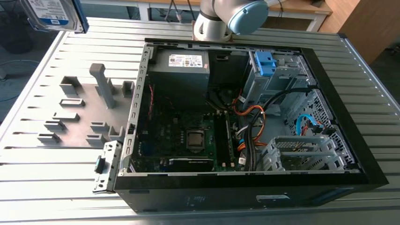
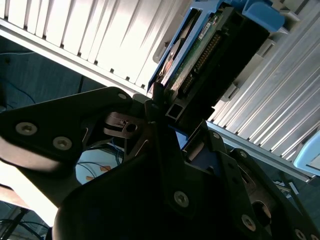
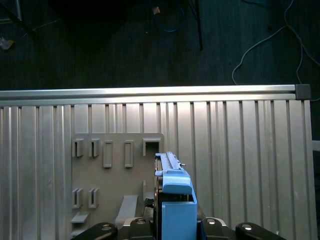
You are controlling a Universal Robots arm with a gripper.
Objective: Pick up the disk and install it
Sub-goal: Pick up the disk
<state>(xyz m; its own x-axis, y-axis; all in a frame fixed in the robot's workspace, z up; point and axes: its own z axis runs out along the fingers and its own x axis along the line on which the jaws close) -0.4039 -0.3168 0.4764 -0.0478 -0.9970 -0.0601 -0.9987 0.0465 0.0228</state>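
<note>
The disk [image 1: 53, 14] hangs in the air above the table's far corner at the exterior view's left; its white-and-blue label and a blue side rail show. In the second wrist view my gripper [image 2: 172, 112] is shut on the disk [image 2: 210, 50], with dark fingers [image 2: 158, 100] clamped on its end and the green circuit board and connector edge facing the camera. The first wrist view looks along the disk [image 3: 172, 195] edge-on, blue rail uppermost, above the grey fixture plate [image 3: 115, 195]. The open computer case [image 1: 350, 117] lies well away toward the exterior view's right.
Inside the case are a grey power-supply box [image 1: 181, 70], a motherboard [image 1: 187, 140], a blue bracket in a drive bay [image 1: 265, 63], a metal drive cage [image 1: 300, 152] and loose cables [image 1: 250, 117]. The fixture plate [image 1: 81, 108] carries upright holders. The arm's base [image 1: 216, 23] stands behind the case.
</note>
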